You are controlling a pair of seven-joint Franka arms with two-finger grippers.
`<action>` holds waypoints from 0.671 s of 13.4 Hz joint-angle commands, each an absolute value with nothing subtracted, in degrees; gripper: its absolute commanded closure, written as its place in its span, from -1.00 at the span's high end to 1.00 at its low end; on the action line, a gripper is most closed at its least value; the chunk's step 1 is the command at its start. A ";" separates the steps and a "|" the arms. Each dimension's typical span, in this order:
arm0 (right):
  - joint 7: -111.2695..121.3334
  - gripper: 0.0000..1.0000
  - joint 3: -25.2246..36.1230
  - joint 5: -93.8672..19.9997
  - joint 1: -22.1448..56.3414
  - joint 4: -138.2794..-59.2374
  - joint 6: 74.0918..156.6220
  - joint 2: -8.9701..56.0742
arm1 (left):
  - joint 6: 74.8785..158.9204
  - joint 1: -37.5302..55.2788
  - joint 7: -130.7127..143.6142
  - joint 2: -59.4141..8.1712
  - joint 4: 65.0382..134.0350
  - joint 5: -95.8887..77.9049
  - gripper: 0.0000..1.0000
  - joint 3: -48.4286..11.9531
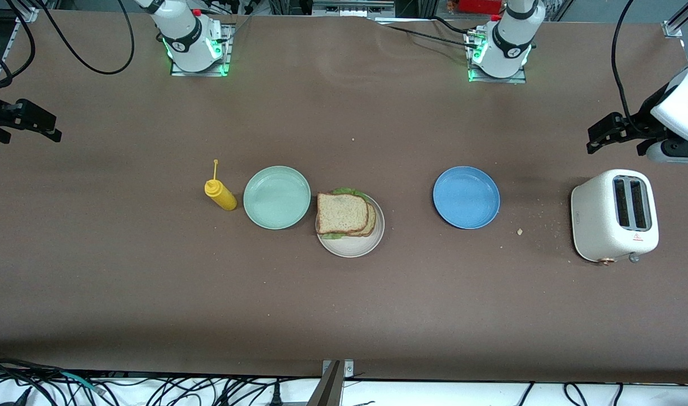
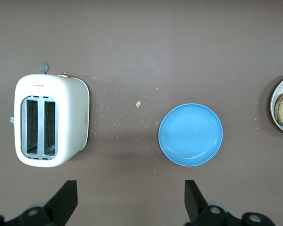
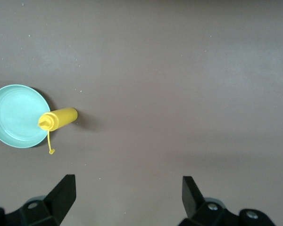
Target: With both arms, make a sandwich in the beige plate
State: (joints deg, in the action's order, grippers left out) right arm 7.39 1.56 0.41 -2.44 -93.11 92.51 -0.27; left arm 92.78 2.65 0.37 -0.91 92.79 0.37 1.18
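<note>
1. Resting on the beige plate (image 1: 372,243) near the tabletop's middle: the finished sandwich (image 1: 344,214), two wholemeal slices with lettuce peeking out between them.
2. Sitting just beside that plate, toward the right arm's end: a mint green plate (image 1: 277,197), rims about touching, then a yellow squeeze bottle (image 1: 220,194).
3. Lying toward the left arm's end: a blue plate (image 1: 466,197), then a white toaster (image 1: 613,215) among crumbs.
4. Hovering over the tabletop's edge above the toaster: the left gripper (image 1: 613,134), fingers spread, holding nothing.
5. Hanging over the tabletop's edge at the right arm's end: the right gripper (image 1: 31,121), fingers spread, holding nothing.
</note>
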 commanded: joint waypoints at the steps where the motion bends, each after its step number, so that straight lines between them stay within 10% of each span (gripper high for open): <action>1: 7.29 1.00 2.55 -0.61 -1.32 -92.72 91.05 -0.53 | 93.51 2.55 -0.35 -0.88 92.99 1.76 1.00 0.62; 9: 7.29 1.00 2.46 -0.17 -1.23 -92.64 91.05 -0.62 | 93.16 1.93 -1.14 -3.43 90.44 2.64 1.00 0.79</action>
State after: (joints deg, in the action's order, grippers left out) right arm 7.38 1.68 0.38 -1.96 -93.11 91.89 -0.33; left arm 93.37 2.46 0.21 -2.02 92.09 0.38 1.27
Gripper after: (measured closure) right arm 0.000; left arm 0.000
